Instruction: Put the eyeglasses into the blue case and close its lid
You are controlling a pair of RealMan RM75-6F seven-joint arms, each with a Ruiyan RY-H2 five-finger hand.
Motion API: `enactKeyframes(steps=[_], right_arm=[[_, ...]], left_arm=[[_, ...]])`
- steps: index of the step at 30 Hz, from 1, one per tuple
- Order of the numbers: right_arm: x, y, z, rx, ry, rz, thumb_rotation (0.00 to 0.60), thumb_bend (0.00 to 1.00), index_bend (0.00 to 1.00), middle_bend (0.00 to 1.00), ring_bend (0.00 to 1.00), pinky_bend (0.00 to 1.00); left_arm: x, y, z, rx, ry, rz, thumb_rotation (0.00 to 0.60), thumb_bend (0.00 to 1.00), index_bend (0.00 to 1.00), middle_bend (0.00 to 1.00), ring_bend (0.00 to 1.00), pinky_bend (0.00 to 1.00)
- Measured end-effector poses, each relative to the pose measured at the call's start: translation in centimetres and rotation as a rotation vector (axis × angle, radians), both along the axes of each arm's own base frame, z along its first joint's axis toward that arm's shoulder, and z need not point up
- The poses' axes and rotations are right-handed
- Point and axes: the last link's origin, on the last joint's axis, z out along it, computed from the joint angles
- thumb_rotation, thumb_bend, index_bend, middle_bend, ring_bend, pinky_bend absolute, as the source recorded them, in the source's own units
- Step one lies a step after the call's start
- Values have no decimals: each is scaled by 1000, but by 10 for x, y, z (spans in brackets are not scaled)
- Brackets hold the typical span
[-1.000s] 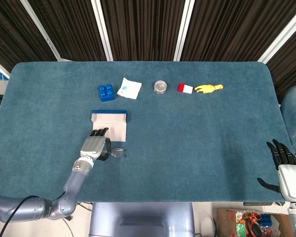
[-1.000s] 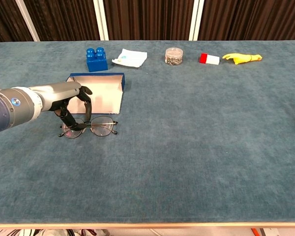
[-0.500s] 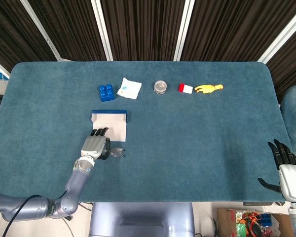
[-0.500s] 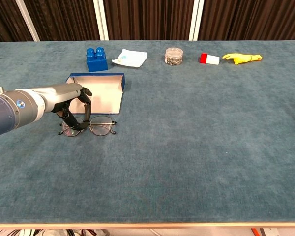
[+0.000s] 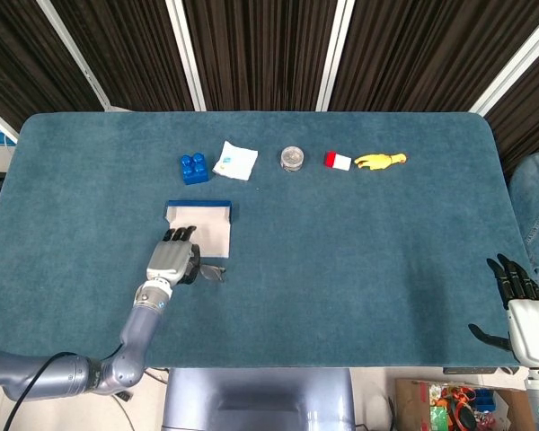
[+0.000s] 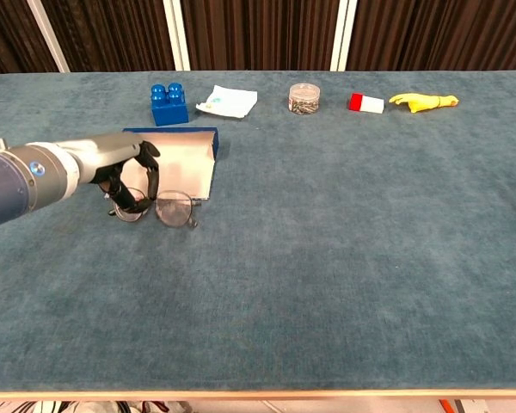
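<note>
The eyeglasses [image 6: 174,209] have thin dark rims and hang tilted just above the cloth, pinched at their left lens by my left hand [image 6: 127,172]. In the head view the eyeglasses [image 5: 210,272] poke out to the right of my left hand [image 5: 171,262]. The blue case [image 6: 182,161] lies open right behind them, its white inside up; in the head view the blue case [image 5: 207,224] has its lid standing at the far side. My right hand [image 5: 519,303] rests open past the table's right front corner, away from everything.
Along the far side stand a blue block [image 5: 194,168], a white packet [image 5: 236,161], a small clear jar [image 5: 292,158], a red and white piece [image 5: 337,161] and a yellow toy [image 5: 381,161]. A person's knee [image 5: 537,193] shows at the right edge.
My left hand has lifted the eyeglasses off the cloth and carried them a little toward the case; they now hang tilted. The right hand has not moved.
</note>
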Motion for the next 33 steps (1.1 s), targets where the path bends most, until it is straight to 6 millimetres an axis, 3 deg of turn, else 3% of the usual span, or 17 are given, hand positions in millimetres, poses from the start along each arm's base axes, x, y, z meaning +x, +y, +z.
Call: enactKeyframes(steps=[18, 33], right_arm=[[-1, 0, 0, 1, 1, -14, 600, 38, 5, 0, 46, 185], [-1, -1, -1, 5, -2, -20, 600, 38, 4, 0, 47, 186]], left_arm=[[16, 55, 7, 135, 44, 30, 600, 432, 583, 42, 0, 0], [15, 82, -6, 197, 106, 34, 600, 431, 582, 38, 0, 0]])
